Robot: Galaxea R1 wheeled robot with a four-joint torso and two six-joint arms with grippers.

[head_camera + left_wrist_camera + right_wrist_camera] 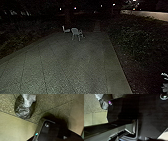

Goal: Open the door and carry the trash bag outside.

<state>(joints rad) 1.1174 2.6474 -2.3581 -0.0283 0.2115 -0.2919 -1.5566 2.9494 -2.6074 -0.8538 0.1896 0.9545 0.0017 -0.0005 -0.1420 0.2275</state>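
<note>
The bag (24,110) shows in both wrist views, near the robot's dark plate (52,132); its film is dark and creased below, with a pale, crumpled part above. Speckled paving (50,104) lies behind it, with smoother, paler slabs (13,124) alongside. I cannot tell whether the bag rests on the ground or hangs just over it. Nor can I tell whether the left gripper or the right gripper is clenched or released, or if 1 of them grasps the bag. The head view looks over a dim patio (67,62) with 2 white chairs near its far end: 1 chair (75,31) stands facing partly away, the other (66,30) just beside it. A narrow path (97,26) runs on beyond. Dark bushes (137,37) grow along the right side, and small lights (114,4) glow far off.
</note>
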